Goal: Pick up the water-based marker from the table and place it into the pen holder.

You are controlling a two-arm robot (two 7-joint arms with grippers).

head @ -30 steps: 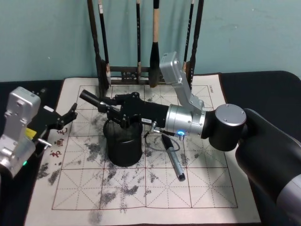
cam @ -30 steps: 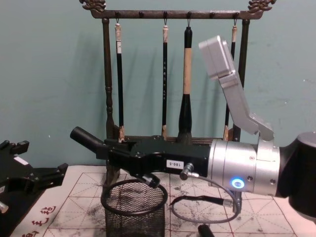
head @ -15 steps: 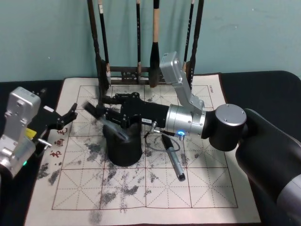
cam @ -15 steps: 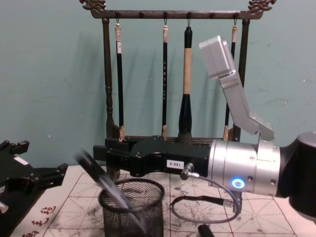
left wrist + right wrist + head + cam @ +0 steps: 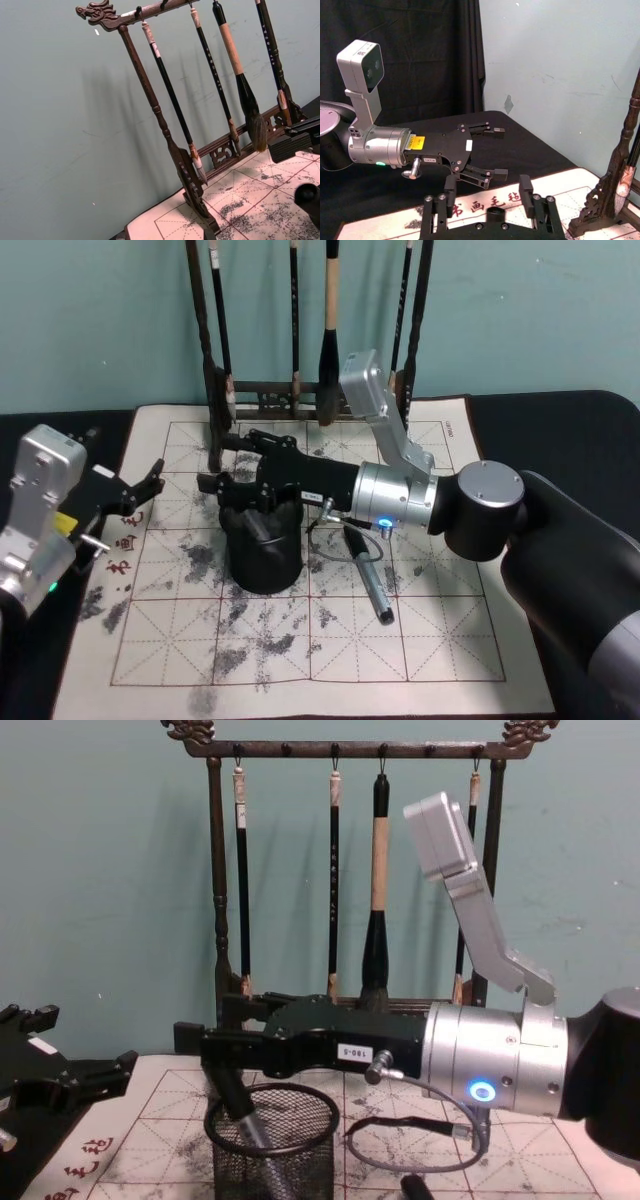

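**Marker in pen holder, right pincer spread above it**

The right gripper (image 5: 222, 462) hangs over the back-left rim of the pen holder (image 5: 265, 558). Its 2 fingers are spread apart and grasp nothing. From the chest view the gripper (image 5: 215, 1023) sits just above the mesh cup (image 5: 290, 1155).

The water-based marker (image 5: 237, 1108) stands inside the pen holder. It is tilted, with its upper end leaning toward the robot's left and poking up past the rim to just under the fingers. I cannot tell if the top touches them. From the head view the marker (image 5: 258, 525) shows as a dark stub in the cup mouth.

The holder stands on the gridded mat (image 5: 430, 640), which covers the dark table (image 5: 545, 415). 1 more dark pen (image 5: 367, 580) lies flat on the mat just right of the holder, under the right forearm.

The brush rack (image 5: 290, 390) stands behind at the mat's far edge with its brushes hanging.

The left gripper (image 5: 148, 485) is parked at the mat's left edge, well apart from the holder. Its fingers (image 5: 496, 132) are spread and empty.
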